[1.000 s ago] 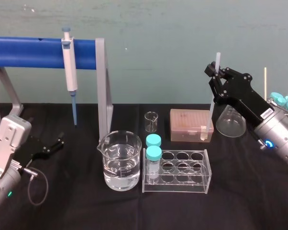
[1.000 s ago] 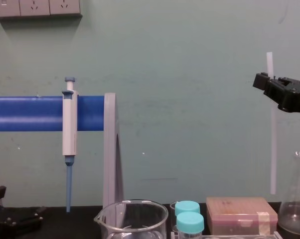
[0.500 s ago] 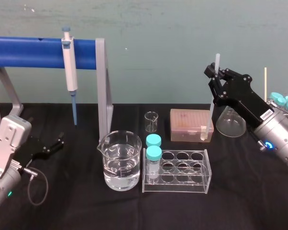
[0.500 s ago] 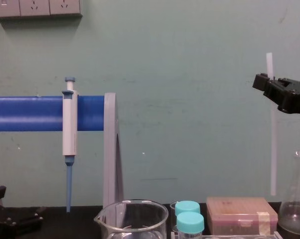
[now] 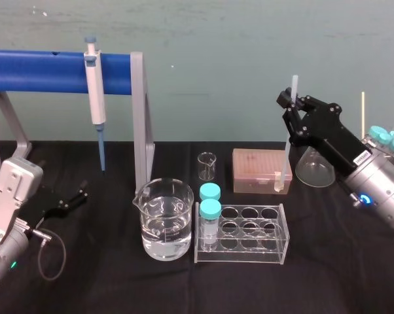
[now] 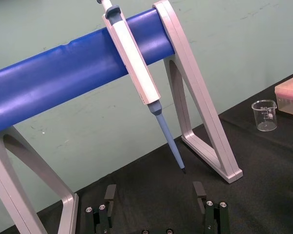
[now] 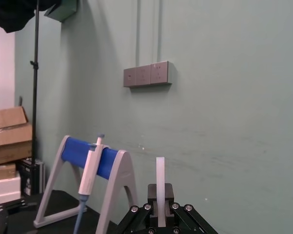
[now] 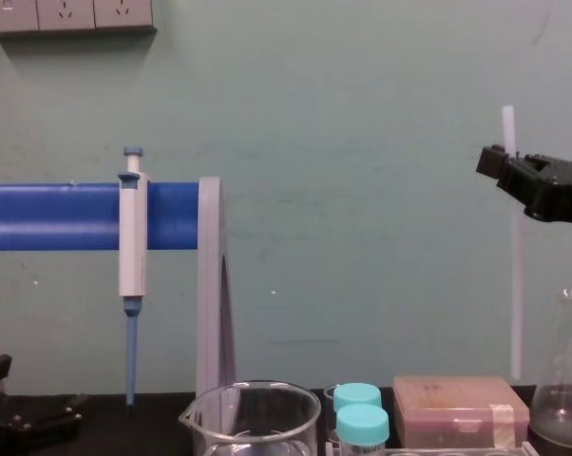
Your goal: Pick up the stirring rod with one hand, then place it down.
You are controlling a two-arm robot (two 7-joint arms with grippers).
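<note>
I've got the L hand [image 5: 79, 196] parked low at the worktop's [image 5: 105, 281] left edge, fingers wide apart, gripping nothing. Behind it, along the rear-left, is the blue stand [image 5: 46, 70] w/ a pipette [image 5: 95, 91] hanging off the bar. Centre front: beaker [image 5: 163, 226] w/ clear liquid, then the tube rack [image 5: 249, 235] w/ two capped vials [image 5: 210, 209]. The tip box [image 5: 261, 170] sits behind that. The R hand [image 5: 290, 101] is up over the rear-right, clamped on the rod [image 5: 288, 154] near its top end. Rod is upright, its lower end hanging free by the box's right end, w/ a flask [image 5: 313, 167] beside it.
</note>
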